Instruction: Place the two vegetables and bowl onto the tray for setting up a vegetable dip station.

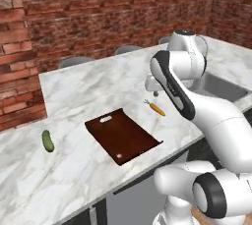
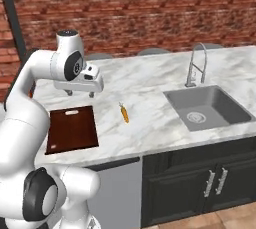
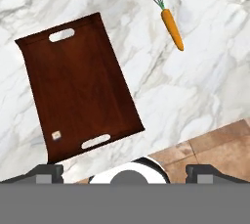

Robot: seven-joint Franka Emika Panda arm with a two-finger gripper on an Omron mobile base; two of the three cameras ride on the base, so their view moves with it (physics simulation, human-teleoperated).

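The dark reddish-brown tray [image 1: 123,135] [image 2: 73,127] [image 3: 80,88] lies flat on the marble counter near its front edge. A slim orange carrot [image 1: 157,109] [image 2: 124,113] [image 3: 173,29] rests on the counter to the right of it. The stubby green cucumber [image 1: 47,141] lies well to the tray's left. My gripper [image 1: 154,91] [image 2: 80,94] [image 3: 126,171] hovers high above the counter, over the tray's right edge, open with nothing between its fingers. The bowl is out of view.
A steel sink [image 2: 207,105] [image 1: 221,87] with a tall faucet [image 2: 196,67] is set into the counter at the right. Grey stool backs [image 1: 76,61] rise behind the counter's far edge, before a brick wall. Bare marble lies around the tray.
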